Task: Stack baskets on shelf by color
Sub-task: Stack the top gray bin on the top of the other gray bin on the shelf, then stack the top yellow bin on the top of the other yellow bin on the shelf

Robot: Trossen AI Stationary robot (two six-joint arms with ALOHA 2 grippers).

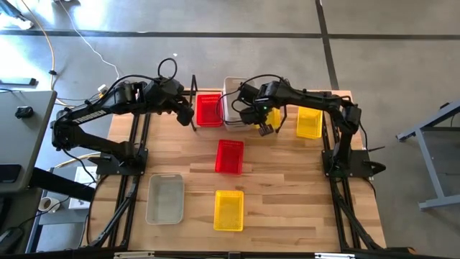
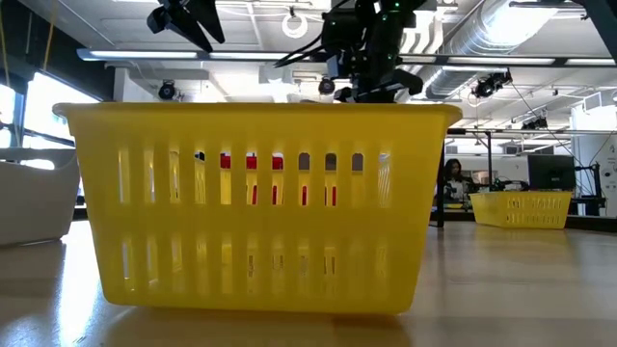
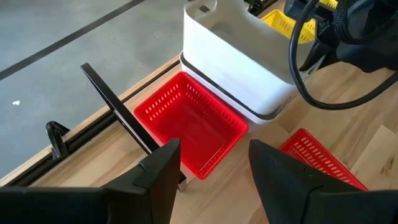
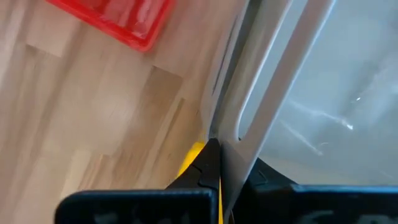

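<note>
A red basket (image 1: 209, 110) stands on the shelf (image 1: 194, 90) at the table's far edge, beside a black upright post (image 3: 118, 112). To its right, a clear-grey basket (image 1: 233, 101) sits nested in a second one (image 3: 268, 112). My left gripper (image 1: 188, 114) hovers open and empty just left of the red basket (image 3: 186, 127). My right gripper (image 1: 253, 116) is shut on the upper clear-grey basket's near side. Another red basket (image 1: 230, 156), a yellow one (image 1: 228, 210) and a clear-grey one (image 1: 165, 198) rest with their bottoms on the tabletop. My right gripper pinches the upper clear-grey basket's side wall just below its rim (image 4: 239, 134), on the side facing the table's near edge. One finger (image 4: 208, 165) is outside the wall and the other inside the basket. The fingers come from above, pointing down. The basket stands upright, nested in the lower one.
A yellow basket (image 1: 309, 122) stands at the far right, and another yellow one (image 1: 274, 119) shows partly behind my right arm. In the low view the near yellow basket (image 2: 251, 207) blocks most of the table. The shelf's black rods (image 3: 59, 137) run along the far edge.
</note>
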